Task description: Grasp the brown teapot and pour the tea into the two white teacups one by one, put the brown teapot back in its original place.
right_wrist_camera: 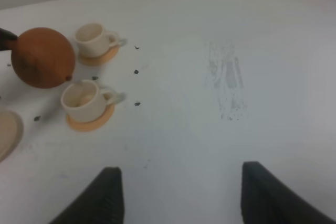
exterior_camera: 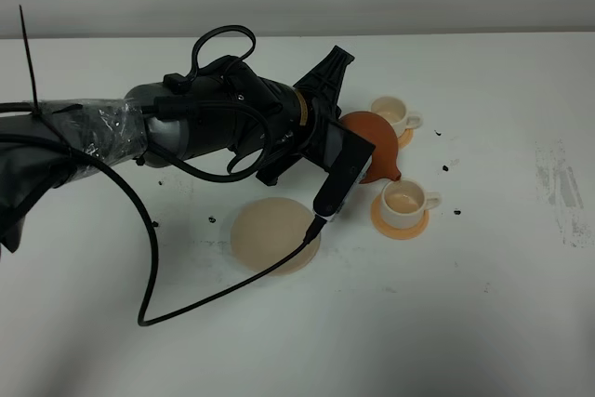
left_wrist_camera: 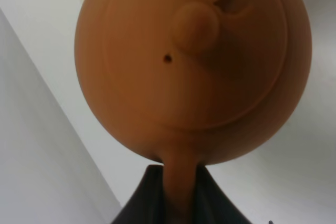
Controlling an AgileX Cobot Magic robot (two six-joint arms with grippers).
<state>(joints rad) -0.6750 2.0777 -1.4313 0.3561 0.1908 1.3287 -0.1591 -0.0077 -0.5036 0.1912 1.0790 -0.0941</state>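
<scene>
Exterior high view: we note bright, even, diffuse light from above. The white table reads pale, with only soft, faint shadows beneath the left arm.

Left wrist view: the brown teapot sits very close and soft-focused, dimmer around its knob.

Right wrist view: we find mild haze overall. The fingers of the right gripper show dark and blurred.
</scene>
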